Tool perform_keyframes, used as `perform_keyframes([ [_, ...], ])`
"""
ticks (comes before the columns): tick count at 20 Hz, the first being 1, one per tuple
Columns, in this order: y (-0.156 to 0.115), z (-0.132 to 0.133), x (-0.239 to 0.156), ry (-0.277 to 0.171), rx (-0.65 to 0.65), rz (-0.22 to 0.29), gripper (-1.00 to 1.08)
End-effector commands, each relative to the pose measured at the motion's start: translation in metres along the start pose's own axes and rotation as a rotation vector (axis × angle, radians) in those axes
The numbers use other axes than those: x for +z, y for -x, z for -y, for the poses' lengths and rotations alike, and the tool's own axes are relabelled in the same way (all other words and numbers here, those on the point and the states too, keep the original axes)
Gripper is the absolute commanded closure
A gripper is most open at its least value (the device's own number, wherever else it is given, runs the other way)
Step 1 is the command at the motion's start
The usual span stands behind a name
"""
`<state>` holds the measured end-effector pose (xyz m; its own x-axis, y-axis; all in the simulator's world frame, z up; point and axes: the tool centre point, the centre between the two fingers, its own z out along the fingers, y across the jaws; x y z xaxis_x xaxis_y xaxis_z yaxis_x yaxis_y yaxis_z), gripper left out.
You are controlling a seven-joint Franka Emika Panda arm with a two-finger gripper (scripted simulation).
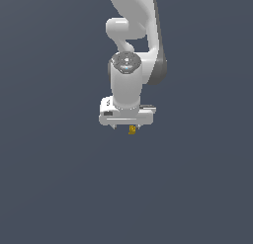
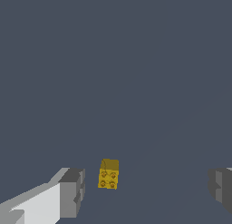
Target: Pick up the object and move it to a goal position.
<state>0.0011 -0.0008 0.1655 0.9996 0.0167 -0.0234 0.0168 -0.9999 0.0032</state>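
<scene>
One gripper (image 2: 146, 191), spread wide: two grey, blocky fingers (image 2: 72, 192) stand well apart with nothing clasped between them. One block (image 2: 108, 174) lies on the surface in the gap, nearer one finger than the other and touching neither. It is a small yellow-orange boxy piece; its upper face carries four darker round marks in a two-by-two pattern. In the exterior view the block (image 1: 132, 130) shows just below the gripper's (image 1: 126, 126) lower edge, slightly toward the exterior view's right of its centre. One arm (image 1: 129, 75), smooth white with dark grey joint sections and a round grey cap, descends from above. The ground (image 1: 59, 188) is plain, flat, uniform slate-grey.
</scene>
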Motion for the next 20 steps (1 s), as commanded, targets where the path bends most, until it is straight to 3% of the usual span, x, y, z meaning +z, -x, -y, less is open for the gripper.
perform_keyframes([
  [1, 0.000, 0.000, 0.000, 0.000, 0.000, 0.000, -0.92],
  [10, 0.002, -0.003, 0.005, -0.032, 0.032, 0.000, -0.92],
  [20, 0.009, 0.002, 0.016, -0.028, 0.038, -0.002, -0.92],
])
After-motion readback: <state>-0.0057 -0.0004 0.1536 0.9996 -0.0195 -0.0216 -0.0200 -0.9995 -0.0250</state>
